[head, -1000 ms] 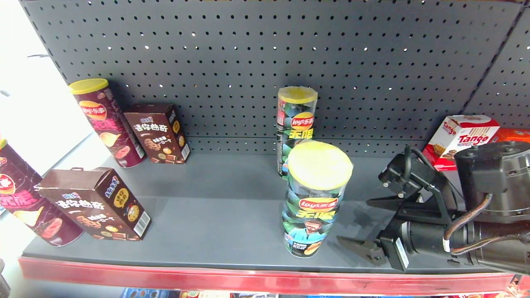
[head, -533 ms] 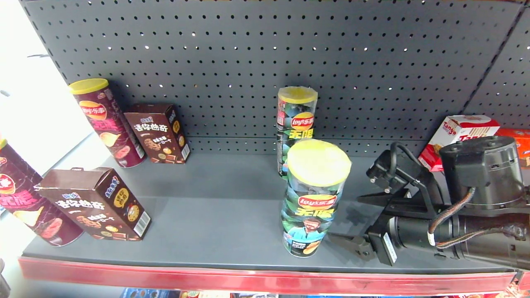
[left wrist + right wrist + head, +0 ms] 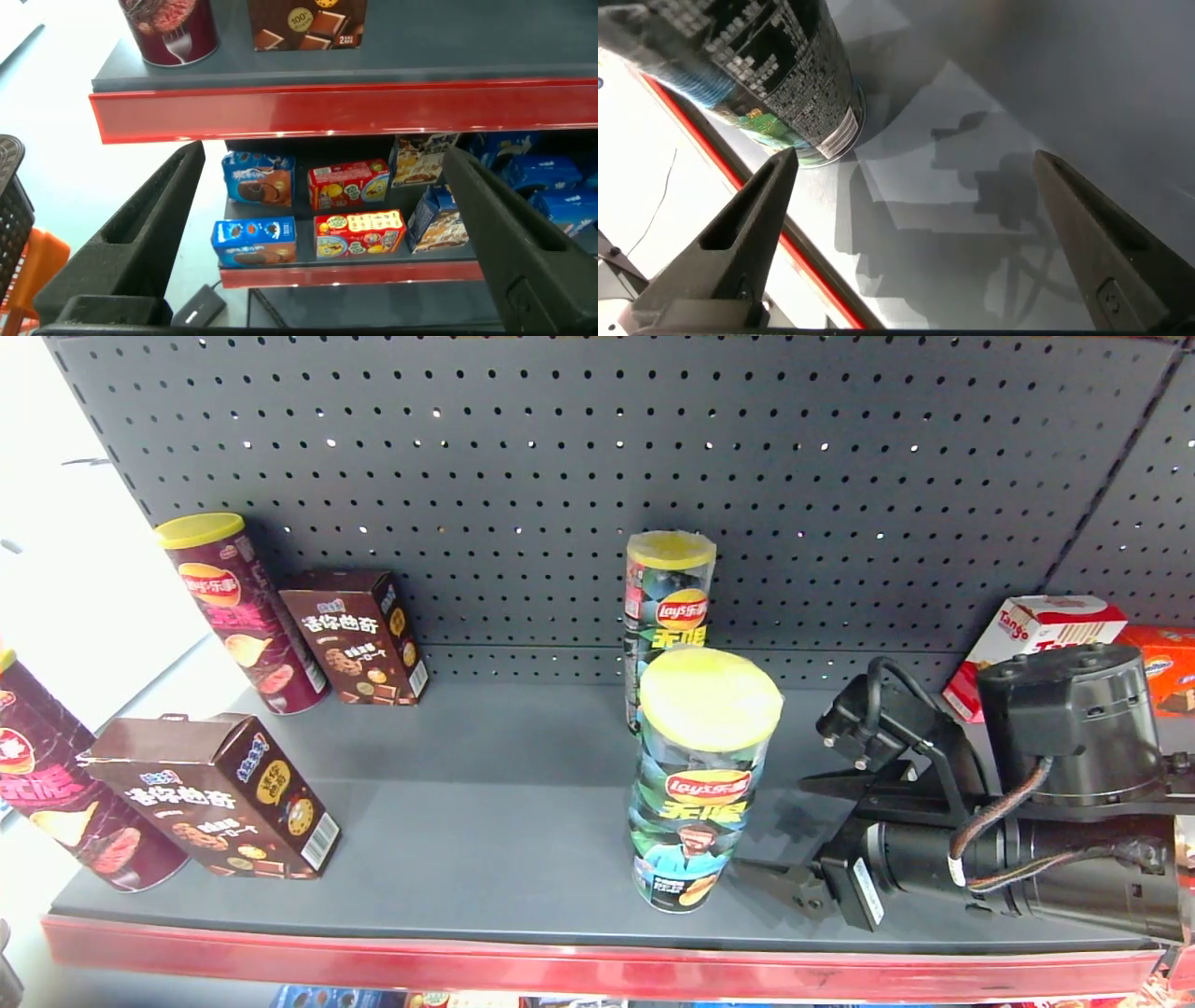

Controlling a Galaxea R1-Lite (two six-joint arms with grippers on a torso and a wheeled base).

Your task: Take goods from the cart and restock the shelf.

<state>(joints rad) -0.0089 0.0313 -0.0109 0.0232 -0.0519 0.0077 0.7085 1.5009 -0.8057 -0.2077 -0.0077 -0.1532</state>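
Nearest: left gripper sits low, under the red lip, jaws spread wide, holding nothing, facing lower rows of packs. Risk there: if it rises straight up, a finger likely catches the lip's underside.

Task item, the front can, stands upright on the shelf near the front edge, free of any grip. Just beside it on the right is the right gripper, jaws apart, empty. The nearer finger is close to the can's base, can't tell if touching. In the right wrist view the can lies past one fingertip, not between the jaws.

Main risk: tall narrow can, small footing. Any sideways drift of the arm toward it would hit low or mid body and tip it. It's near the lip, so a forward fall probably goes off the shelf. Closing from this pose would miss or clip one side only and shove it left.

A push backward is also bad: second can stands right behind, near but apart, so both could go down.

Arm's rear bulk is near the wafer box at far right; a swing on pullout could drag it.

The maroon can and brown box at left are well apart, low risk
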